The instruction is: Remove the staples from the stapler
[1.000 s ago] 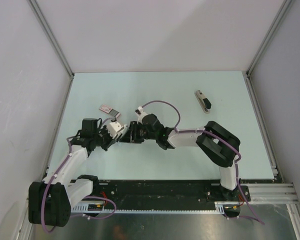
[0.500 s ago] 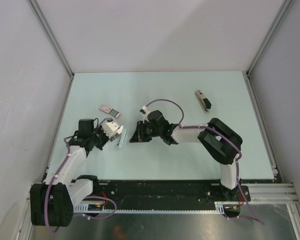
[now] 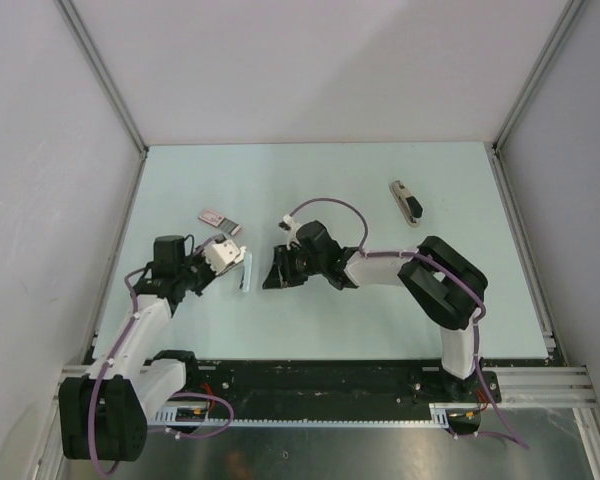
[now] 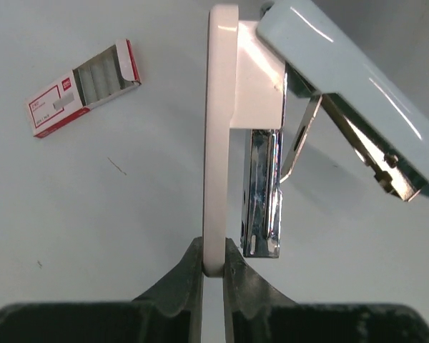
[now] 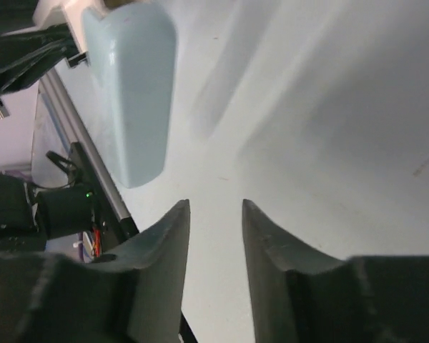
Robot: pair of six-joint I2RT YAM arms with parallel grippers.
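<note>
The left tool (image 4: 214,259) is clamped on the end of the white base of the stapler (image 4: 222,128), holding it on edge above the table (image 3: 330,180). The stapler's pale teal cover (image 4: 343,86) is swung open away from the base, baring the chrome staple channel (image 4: 263,193). Just right of the stapler, the right tool (image 5: 216,207) hovers with its fingers a little apart and nothing between them. Beyond the stapler, to its left, lies an open red-and-white staple box (image 4: 82,87). Well off to the stapler's right lies a slim black-and-beige item (image 3: 407,204).
</note>
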